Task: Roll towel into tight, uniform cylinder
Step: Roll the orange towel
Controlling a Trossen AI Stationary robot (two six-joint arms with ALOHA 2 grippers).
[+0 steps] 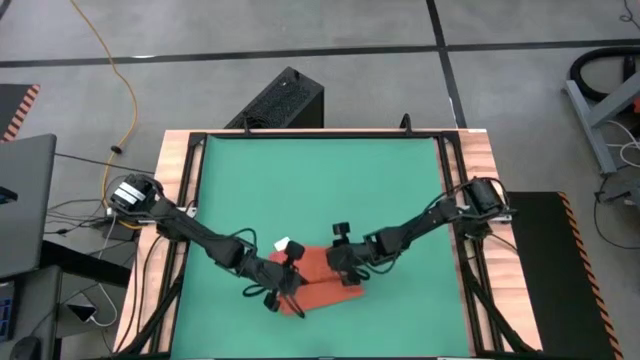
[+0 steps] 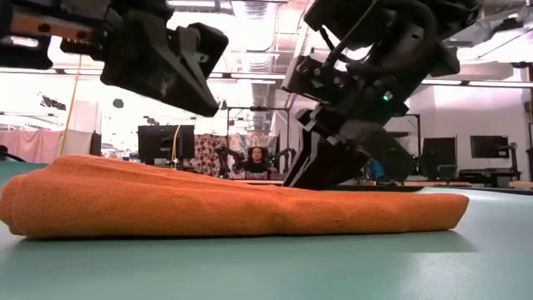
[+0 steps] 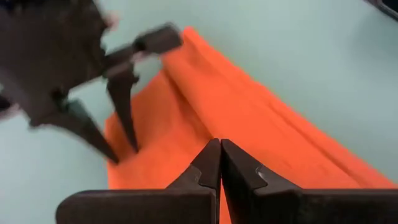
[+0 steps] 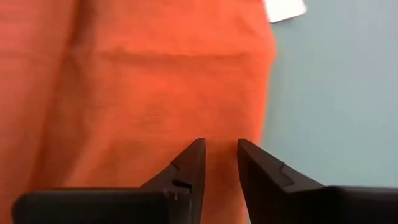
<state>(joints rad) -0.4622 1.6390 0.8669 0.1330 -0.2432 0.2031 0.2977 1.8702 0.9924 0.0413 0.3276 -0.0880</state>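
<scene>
Below, a wooden-edged bench (image 1: pixel 487 200) carries a green mat (image 1: pixel 320 190), and near the mat's front edge lies the towel (image 1: pixel 322 272), orange-red, folded or partly rolled into a low, long bundle with one thicker ridge along its side. Both arms reach in from the bench's sides and meet over it.

Seen level from the mat, the towel (image 2: pixel 208 204) sags flat and rounds softly at its ends. It looks light, limp and slightly grippy: likely to bunch and slacken under a push rather than slide, so a tight roll would need even pressure along its whole length. The thick rolled ridge (image 3: pixel 249 118) seems the best place to take hold, pinched near each end so the cylinder stays uniform.

The left gripper (image 3: pixel 220 144) hovers just over the cloth with its jaws pressed together and holding nothing. The right gripper (image 4: pixel 219 144) sits low over the towel's flat part (image 4: pixel 143 93), near the edge by the mat, its jaws parted only narrowly and empty.

A small white tag (image 4: pixel 285 9) pokes from the towel's edge onto the mat; any writing on it cannot be read, and no brand shows elsewhere.
</scene>
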